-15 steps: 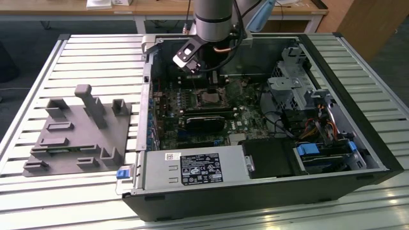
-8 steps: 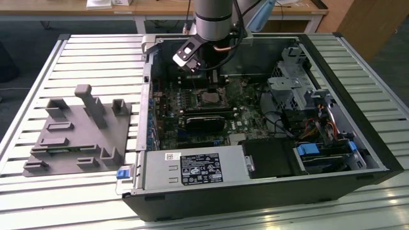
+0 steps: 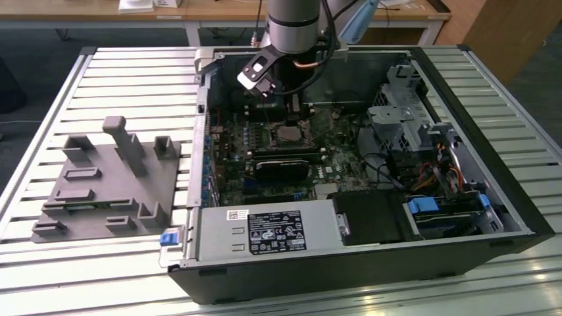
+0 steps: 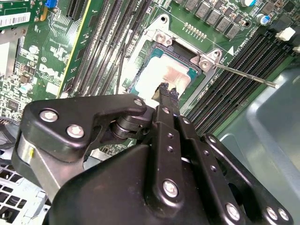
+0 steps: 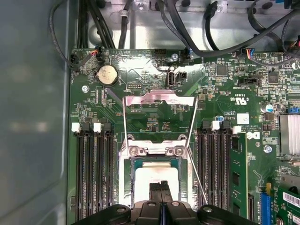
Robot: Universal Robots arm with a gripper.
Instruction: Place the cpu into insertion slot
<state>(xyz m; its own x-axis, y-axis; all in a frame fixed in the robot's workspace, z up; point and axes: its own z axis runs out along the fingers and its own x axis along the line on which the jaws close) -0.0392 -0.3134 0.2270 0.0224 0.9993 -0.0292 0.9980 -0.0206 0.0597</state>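
CPU (image 4: 161,75) lies flat inside the insertion slot (image 4: 158,36), its dull pale metal face up, with the slot's metal bracket rim around it on the green motherboard (image 5: 154,119). The pincer (image 4: 167,90) is clenched, its two black fingertips pressed together with nothing between them. They sit right over the chip's face, and none of the views settles whether they touch it.

In the second wrist view the thin retention lever (image 4: 243,76) angles away from one corner of the slot, and rows of long black memory slots (image 4: 101,51) run on both sides of it. The first wrist view adds what lies beyond the slot: the hinged load plate (image 5: 159,98) swung open and lying back on the board, a round coin cell (image 5: 107,74), black cables (image 5: 225,42) along the case wall, and a green memory module (image 5: 236,173) seated beside the slot.

The exterior view gives the wider setting. The arm (image 3: 294,26) reaches down into an open computer case (image 3: 491,197) lying on its side on a slatted metal bench (image 3: 141,79). A black expansion card (image 3: 281,164) sits just in front of the slot, with a labelled power supply (image 3: 263,230) nearer the camera. A grey moulded fixture (image 3: 105,178) stands on the bench at the exterior view's left, close beside the case.
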